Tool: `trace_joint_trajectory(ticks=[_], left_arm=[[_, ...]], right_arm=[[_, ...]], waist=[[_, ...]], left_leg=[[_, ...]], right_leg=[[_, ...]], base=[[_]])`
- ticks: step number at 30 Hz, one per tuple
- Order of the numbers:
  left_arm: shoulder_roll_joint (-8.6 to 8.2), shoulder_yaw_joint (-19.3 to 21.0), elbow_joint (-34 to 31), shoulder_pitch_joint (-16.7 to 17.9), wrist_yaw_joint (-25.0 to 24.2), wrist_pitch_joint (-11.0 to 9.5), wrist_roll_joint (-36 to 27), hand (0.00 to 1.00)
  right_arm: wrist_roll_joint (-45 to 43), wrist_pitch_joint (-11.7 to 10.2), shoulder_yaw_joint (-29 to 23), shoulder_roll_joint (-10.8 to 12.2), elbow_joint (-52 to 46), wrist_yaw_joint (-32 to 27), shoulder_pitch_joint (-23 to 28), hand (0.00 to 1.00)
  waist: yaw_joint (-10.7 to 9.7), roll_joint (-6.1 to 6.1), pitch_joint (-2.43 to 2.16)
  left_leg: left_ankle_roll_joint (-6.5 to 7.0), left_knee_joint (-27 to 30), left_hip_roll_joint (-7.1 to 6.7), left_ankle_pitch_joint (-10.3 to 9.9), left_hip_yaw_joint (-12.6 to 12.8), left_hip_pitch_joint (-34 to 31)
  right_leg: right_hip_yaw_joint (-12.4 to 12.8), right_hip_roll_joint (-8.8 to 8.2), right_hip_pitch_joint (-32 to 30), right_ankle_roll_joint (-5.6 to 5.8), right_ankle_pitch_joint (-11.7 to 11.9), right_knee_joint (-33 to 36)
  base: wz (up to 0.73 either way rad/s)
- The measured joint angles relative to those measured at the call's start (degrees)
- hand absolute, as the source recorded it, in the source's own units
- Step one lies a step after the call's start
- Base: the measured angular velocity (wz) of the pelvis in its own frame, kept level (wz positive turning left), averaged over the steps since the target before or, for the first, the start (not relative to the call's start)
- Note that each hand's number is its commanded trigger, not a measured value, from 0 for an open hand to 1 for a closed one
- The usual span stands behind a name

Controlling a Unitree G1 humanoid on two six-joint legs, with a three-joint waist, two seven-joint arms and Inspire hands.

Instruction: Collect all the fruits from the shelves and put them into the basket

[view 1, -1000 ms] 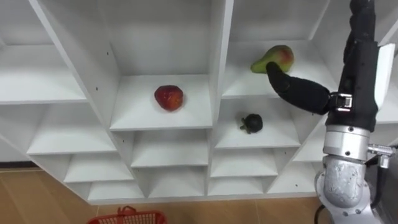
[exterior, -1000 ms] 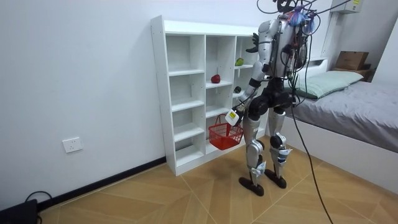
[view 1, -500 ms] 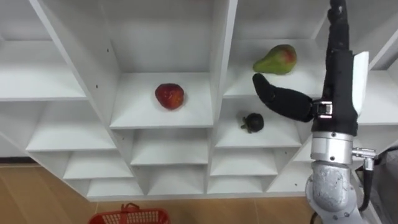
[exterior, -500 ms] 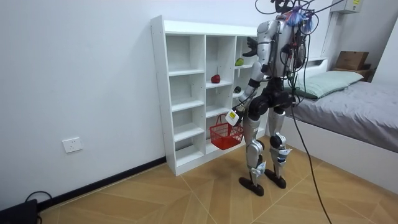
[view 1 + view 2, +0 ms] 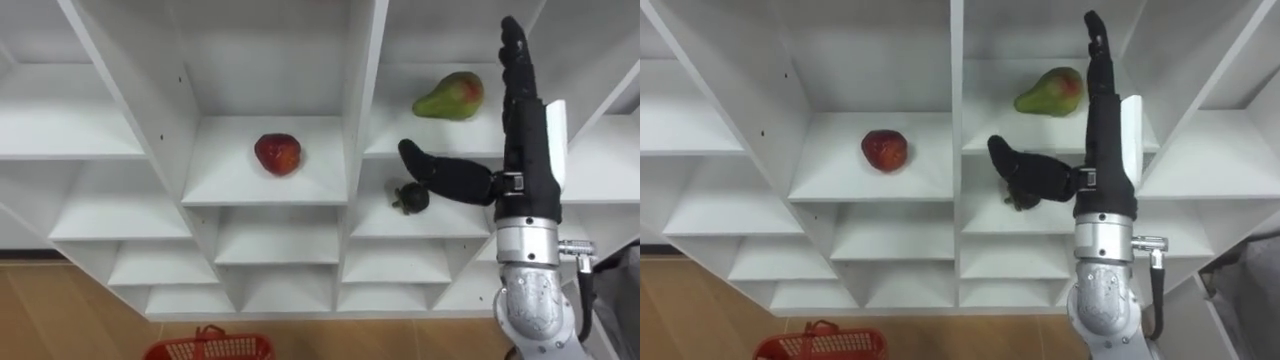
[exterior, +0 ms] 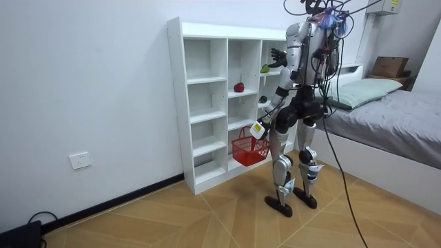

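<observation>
My R hand [image 5: 522, 140] wide open, fingers straight up, near pear [image 5: 450, 96] in closet [image 5: 362, 90]; L hand [image 6: 260, 129] carries basket [image 6: 249, 149].

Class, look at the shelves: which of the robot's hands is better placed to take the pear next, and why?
Right. The right hand is up at shelf height, open, just beside the pear, not yet touching it. The left hand hangs low by the red basket.

wall [image 6: 89, 83]: white | floor [image 6: 207, 220]: wood parquet | bed [image 6: 406, 110]: room view's right | socket [image 6: 80, 160]: on wall
</observation>
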Motion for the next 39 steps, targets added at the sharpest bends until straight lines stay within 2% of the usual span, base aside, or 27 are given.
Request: trace_joint_trajectory(ticks=[8, 13, 28, 36, 39], left_arm=[[0.12, 0.6, 0.0, 0.4, -0.2, -0.1, -0.1, 1.00], [0.13, 1.5, 0.0, 0.8, -0.1, -0.8, -0.1, 1.00], [0.13, 3.1, 0.0, 1.2, -0.2, -0.7, 0.3, 1.00], [0.19, 5.2, -0.1, 1.1, -1.2, 0.3, 1.5, 1.00], [0.40, 5.2, -0.2, 1.1, -1.2, 0.3, 2.2, 1.00]], right_arm=[[1.2, 0.0, -1.8, -1.1, 0.7, 0.3, -0.6, 0.00], [1.2, 0.0, -5.0, -1.2, 1.6, -0.9, -2.1, 0.00], [1.2, 0.1, -7.3, -1.4, 1.8, -0.7, -2.3, 0.00], [1.7, 1.5, -7.6, -1.6, 4.5, 2.3, -2.8, 0.00], [2.0, 1.6, -7.6, -1.7, 9.7, 3.9, -4.0, 0.00]], waist=[[0.2, -0.47, -0.20], [0.3, -0.88, -0.11], [0.2, -1.18, 0.03], [0.2, -1.31, -0.06], [0.2, -1.59, -0.25]], left_leg=[[0.00, 0.4, -0.12, 0.0, -1.4, -0.7], [0.04, 0.5, -0.23, 0.0, -1.8, -0.7], [0.10, 0.6, -0.34, 0.1, -2.1, -0.8], [0.12, 0.6, -0.35, 0.1, -2.2, -0.8], [0.12, 0.7, -0.36, 0.1, -2.3, -0.6]], right_leg=[[-1.2, -0.06, 0.0, 0.00, 0.0, 0.0], [-2.4, -0.23, 0.0, 0.00, 0.0, -0.1], [-3.2, -0.37, 0.5, 0.01, 0.0, -0.1], [-3.3, -0.40, 0.4, 0.01, 0.0, -0.1], [-3.3, -0.41, 0.5, 0.01, 0.0, -0.1]], base=[[0.09], [0.04], [0.00], [0.00], [0.00]])
